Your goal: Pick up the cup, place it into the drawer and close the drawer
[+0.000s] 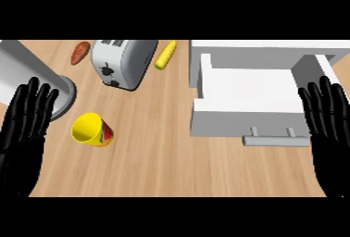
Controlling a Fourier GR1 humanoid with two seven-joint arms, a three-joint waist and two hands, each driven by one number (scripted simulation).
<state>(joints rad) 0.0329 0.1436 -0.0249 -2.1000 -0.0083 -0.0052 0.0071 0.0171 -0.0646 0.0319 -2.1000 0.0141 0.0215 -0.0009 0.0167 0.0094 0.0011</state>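
The wooden surface [171, 162] carries everything here. The cup [92, 130], yellow with a red and green pattern on its side, sits at about 9 o'clock from the centre of the head view. It is tilted, so its open mouth shows toward 10 o'clock. Nothing touches it.

The left hand [26, 122] shows at the 9 o'clock edge, just beside the cup but apart from it. Its fingers are straight and point toward 12 o'clock, and it is released, grasping nothing. The right hand [329, 118] mirrors it at the 3 o'clock edge, likewise released with straight fingers up.

The white drawer [236, 122] lies at 2 o'clock, pulled out and open, with its inside bare. Its grey handle [277, 141] sits on the front face at the 6 o'clock side, near the right hand.

A silver toaster [123, 62] stands at 11 o'clock. A reddish vegetable [80, 52] lies at its 9 o'clock side, and a yellow corn cob [165, 54] at its 3 o'clock side. A grey metal cylinder [37, 76] stands at 10 o'clock, partly behind the left hand's fingertips.
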